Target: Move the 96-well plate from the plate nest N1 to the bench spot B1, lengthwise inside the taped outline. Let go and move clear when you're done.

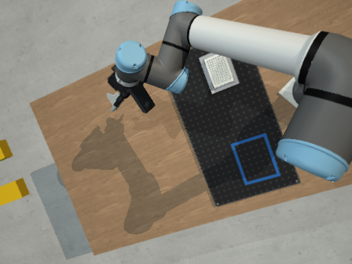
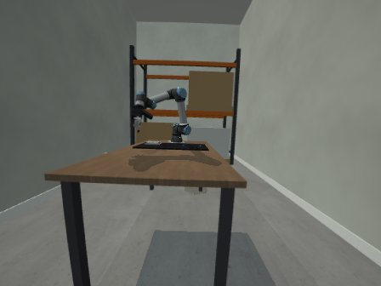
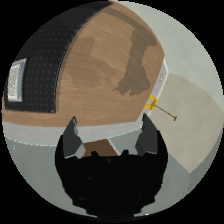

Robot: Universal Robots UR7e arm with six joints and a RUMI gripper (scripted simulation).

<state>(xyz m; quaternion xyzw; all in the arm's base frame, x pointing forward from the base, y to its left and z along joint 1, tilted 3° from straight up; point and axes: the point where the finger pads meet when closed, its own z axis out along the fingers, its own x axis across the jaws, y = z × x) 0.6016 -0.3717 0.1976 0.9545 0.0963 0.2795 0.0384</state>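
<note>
The white 96-well plate (image 1: pixel 219 71) sits in its grey nest N1 on the black perforated mat (image 1: pixel 232 122). It also shows at the left edge of the wrist view (image 3: pixel 16 80). The blue taped outline B1 (image 1: pixel 255 158) lies on the mat's near end and holds nothing. My gripper (image 1: pixel 118 103) hangs high above the bare wood left of the mat, well apart from the plate. Its fingers stand wide open with nothing between them. In the exterior view the gripper (image 2: pixel 137 120) is high over the table's far left.
The wooden table (image 1: pixel 130 157) carries the arm's shadow. The arm's large links (image 1: pixel 314 106) overhang the mat's right side. A shelving rack (image 2: pixel 184 89) with boxes stands behind the table. Yellow blocks (image 1: pixel 12 190) lie on the floor at the left.
</note>
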